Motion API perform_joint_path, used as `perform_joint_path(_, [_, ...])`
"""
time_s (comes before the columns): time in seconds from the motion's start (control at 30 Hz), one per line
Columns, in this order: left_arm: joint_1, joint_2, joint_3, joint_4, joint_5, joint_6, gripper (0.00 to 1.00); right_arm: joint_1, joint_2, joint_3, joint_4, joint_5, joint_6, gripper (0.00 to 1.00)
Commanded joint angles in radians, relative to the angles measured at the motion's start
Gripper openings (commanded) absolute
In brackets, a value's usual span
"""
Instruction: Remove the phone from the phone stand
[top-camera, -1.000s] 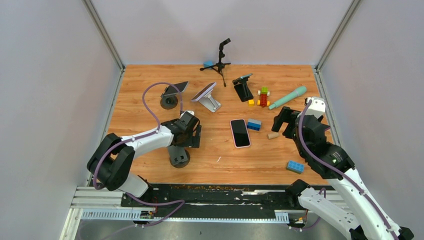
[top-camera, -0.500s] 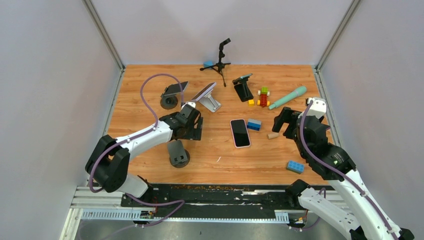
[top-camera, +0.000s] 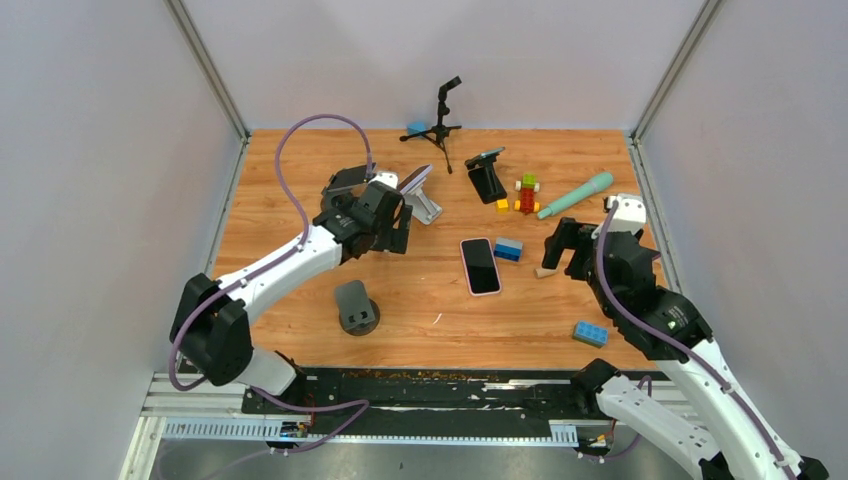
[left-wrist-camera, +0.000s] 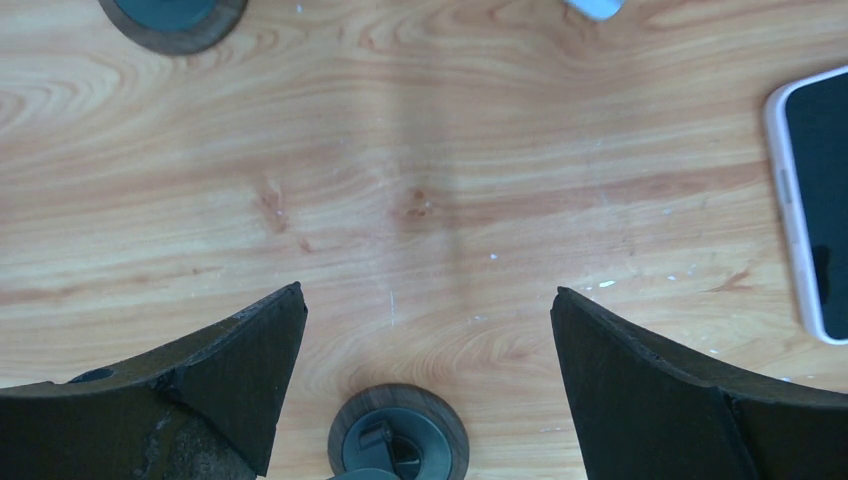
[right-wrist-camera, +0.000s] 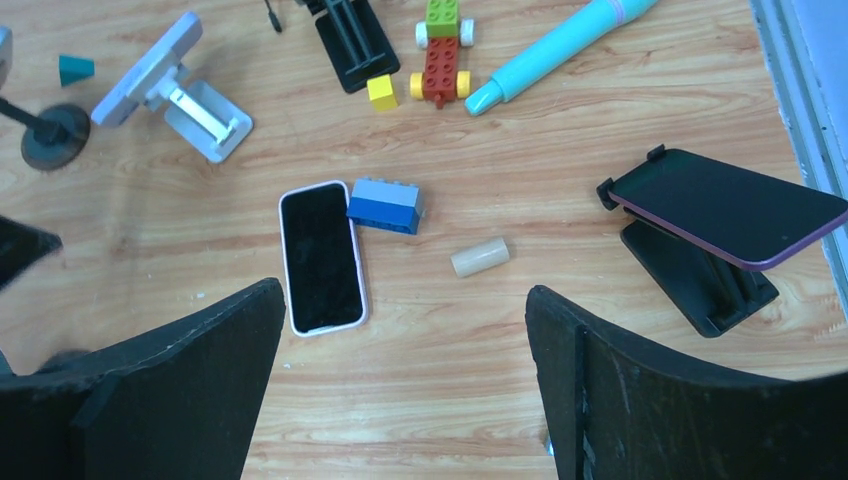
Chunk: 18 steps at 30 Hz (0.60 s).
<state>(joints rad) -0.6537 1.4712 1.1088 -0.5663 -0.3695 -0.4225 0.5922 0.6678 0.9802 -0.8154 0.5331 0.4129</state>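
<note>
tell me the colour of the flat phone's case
Pale pink; the phone shows best in right wrist view.

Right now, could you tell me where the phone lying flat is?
In the top view, the flat phone lies mid-table, just left of the blue brick.

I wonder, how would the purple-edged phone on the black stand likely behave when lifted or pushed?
The phone looks rigid and glossy, so probably stiff but slippery. It lies tilted, overhanging the small stand, so a push may tip or slide both.
</note>
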Motion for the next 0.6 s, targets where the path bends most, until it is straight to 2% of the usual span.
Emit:
perform_joint_path(0.0, [0.007,-0.067,0.070,-0.022,-0.010,0.055,1.00,-0.002,0.042,0.039,0.008,-0.116,-0.100,0.92])
perform_joint_path(0.2, [0.026,-0.164,0.062,-0.024,0.009,0.048,1.00,-0.002,0.079,0.040,0.006,-0.220,-0.143,0.94])
perform_joint_path(0.3, [0.041,-0.269,0.010,-0.024,0.008,0.035,1.00,-0.002,0.100,0.042,0.014,-0.250,-0.140,0.95])
perform_joint_path(0.57, [0.118,-0.513,-0.077,-0.114,-0.085,0.023,1.00,-0.002,0.172,0.032,0.075,-0.367,-0.147,0.95])
